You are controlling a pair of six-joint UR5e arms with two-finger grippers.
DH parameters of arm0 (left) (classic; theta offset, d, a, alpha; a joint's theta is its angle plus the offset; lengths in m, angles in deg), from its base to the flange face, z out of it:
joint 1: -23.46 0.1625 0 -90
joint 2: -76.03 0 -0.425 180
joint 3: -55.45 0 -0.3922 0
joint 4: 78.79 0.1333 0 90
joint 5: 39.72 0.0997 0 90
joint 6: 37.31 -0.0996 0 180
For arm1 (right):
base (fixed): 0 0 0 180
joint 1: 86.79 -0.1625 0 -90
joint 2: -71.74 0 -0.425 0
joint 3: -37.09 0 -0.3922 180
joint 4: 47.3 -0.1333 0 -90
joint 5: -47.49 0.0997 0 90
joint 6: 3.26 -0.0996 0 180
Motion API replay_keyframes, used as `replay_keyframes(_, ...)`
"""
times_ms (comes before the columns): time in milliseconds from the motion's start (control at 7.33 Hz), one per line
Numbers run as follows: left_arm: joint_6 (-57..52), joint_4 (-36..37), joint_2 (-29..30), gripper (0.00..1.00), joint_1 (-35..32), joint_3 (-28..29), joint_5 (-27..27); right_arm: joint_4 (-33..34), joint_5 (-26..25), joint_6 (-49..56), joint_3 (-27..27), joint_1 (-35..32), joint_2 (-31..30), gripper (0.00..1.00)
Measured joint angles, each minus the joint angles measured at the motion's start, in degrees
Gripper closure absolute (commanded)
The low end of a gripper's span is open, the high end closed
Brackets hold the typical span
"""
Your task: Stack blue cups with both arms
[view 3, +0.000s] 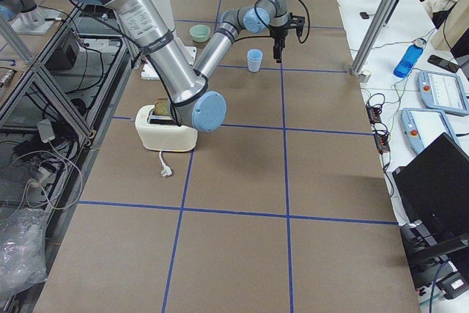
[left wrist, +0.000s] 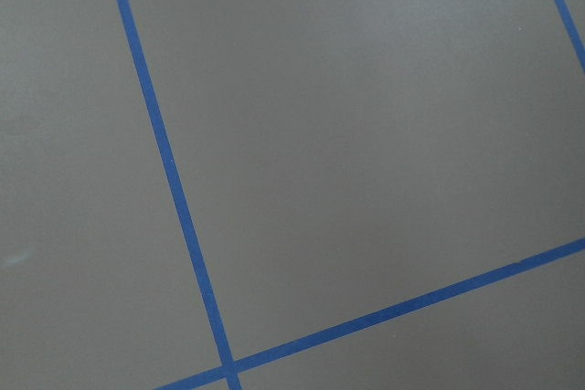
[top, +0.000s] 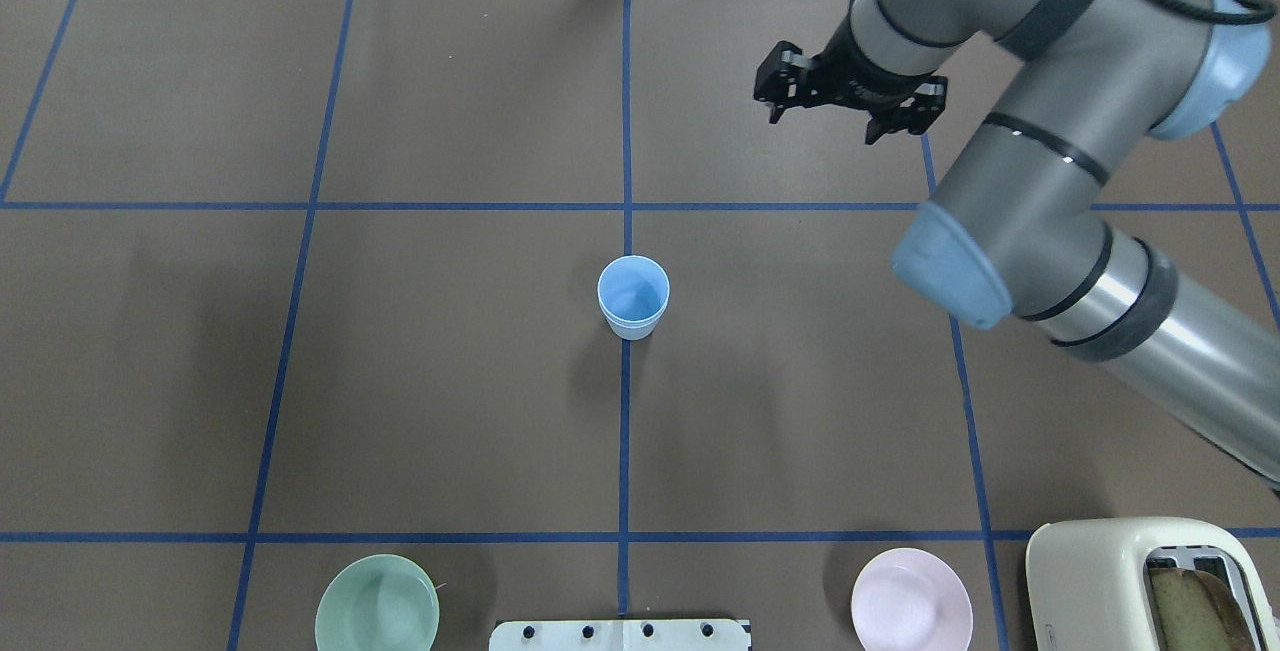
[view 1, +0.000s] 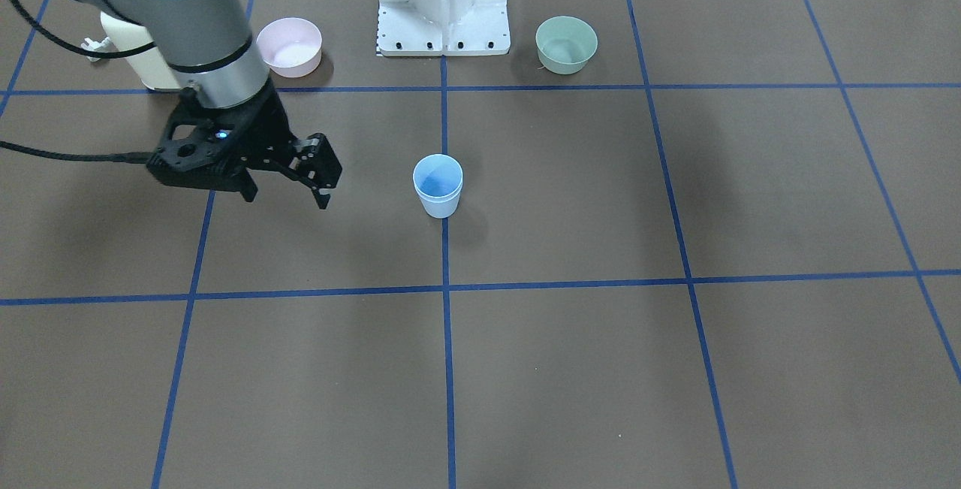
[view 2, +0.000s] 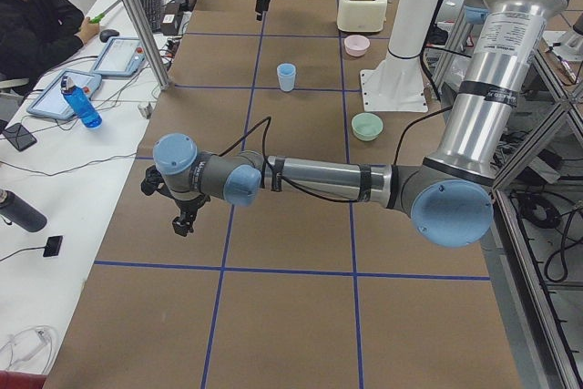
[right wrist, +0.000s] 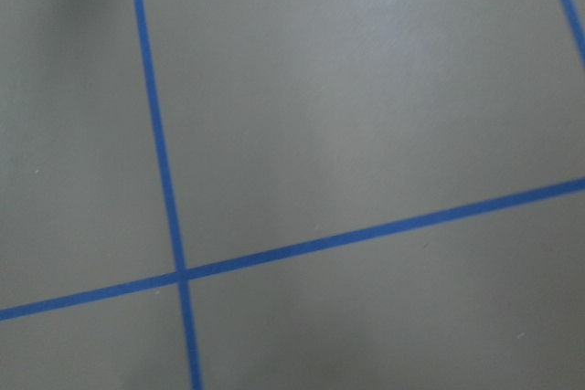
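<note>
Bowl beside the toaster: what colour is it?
The bowl is pale pink, plain, with no pattern. The overhead exterior view shows it best.

Robotics lab (grid-taped table (top: pixel 450 381))

Your right pincer (view 1: pixel 286 194) hangs with jaws spread, empty; your left arm (view 2: pixel 319 177) stretches out level, left pincer (view 2: pixel 185 222) pointing down, open and empty.
</note>
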Motion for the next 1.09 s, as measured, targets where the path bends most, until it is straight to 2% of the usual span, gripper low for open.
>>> replay_keyframes(273,-0.1,0.0,-0.1,0.02,-0.1,0.0,0.0,-0.3,6.7,14.9,1.4,-9.2,-8.5,0.00)
replay_keyframes(545,-0.1,0.2,-0.2,0.02,-0.3,0.1,0.0,-0.2,9.6,29.4,1.4,-16.7,-15.6,0.00)
replay_keyframes(1091,-3.5,0.3,-0.6,0.02,-2.0,2.4,-0.1,-0.9,15.0,48.3,-2.6,-27.8,-23.4,0.00)
